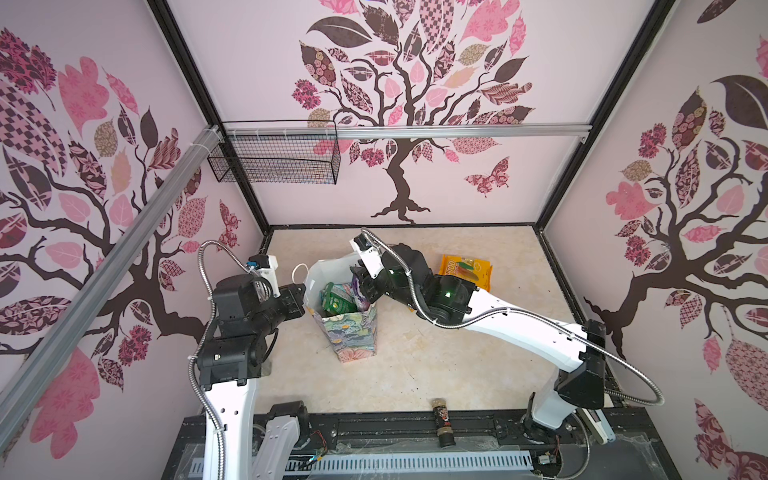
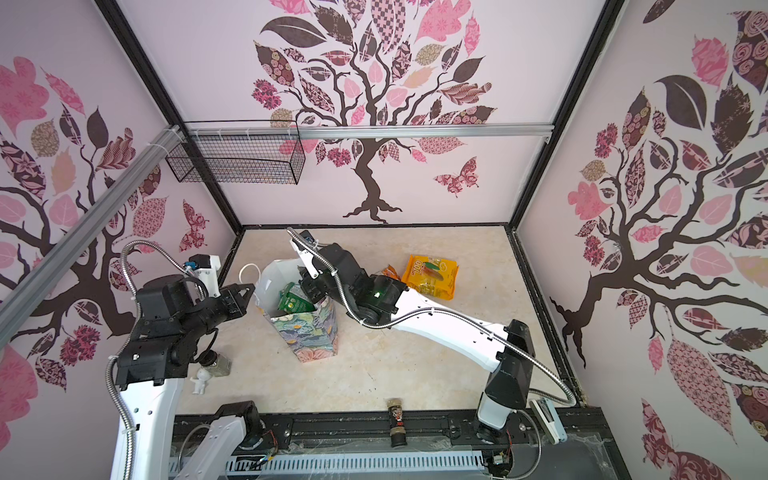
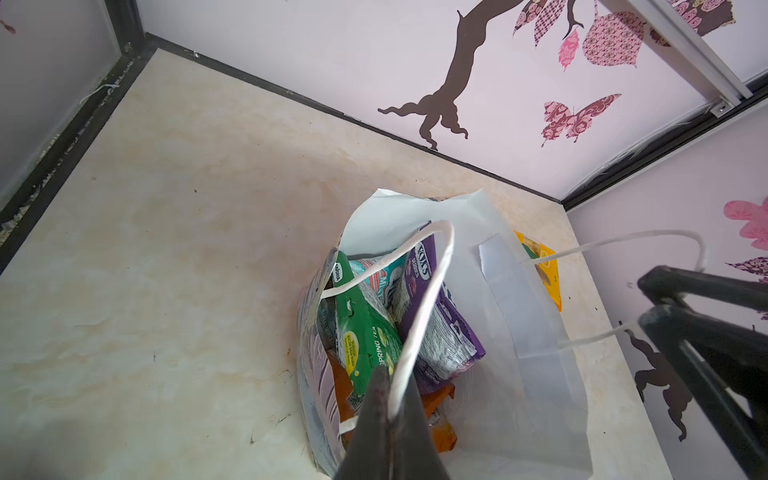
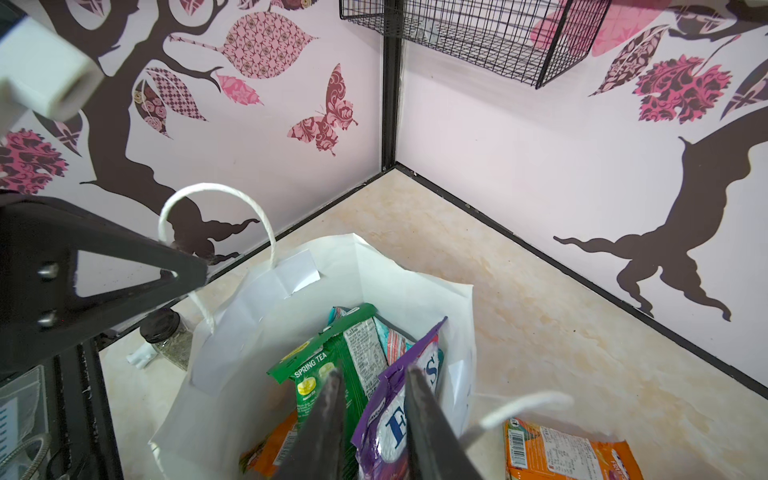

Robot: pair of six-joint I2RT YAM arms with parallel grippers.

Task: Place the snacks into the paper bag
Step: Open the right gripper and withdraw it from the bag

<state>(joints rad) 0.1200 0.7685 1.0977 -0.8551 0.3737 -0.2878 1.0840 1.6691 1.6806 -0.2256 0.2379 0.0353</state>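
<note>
The paper bag stands open on the left part of the table, white inside. My left gripper is shut on its white cord handle. In the bag lie a green packet, a purple FOX'S packet, a teal one and an orange one. My right gripper hangs over the bag's mouth, jaws apart, gripping nothing. A yellow-orange packet lies on the table to the right of the bag.
A small dark bottle lies at the table's front edge. A black wire basket hangs on the back wall. A glass jar and a small white figure stand by the left arm's base.
</note>
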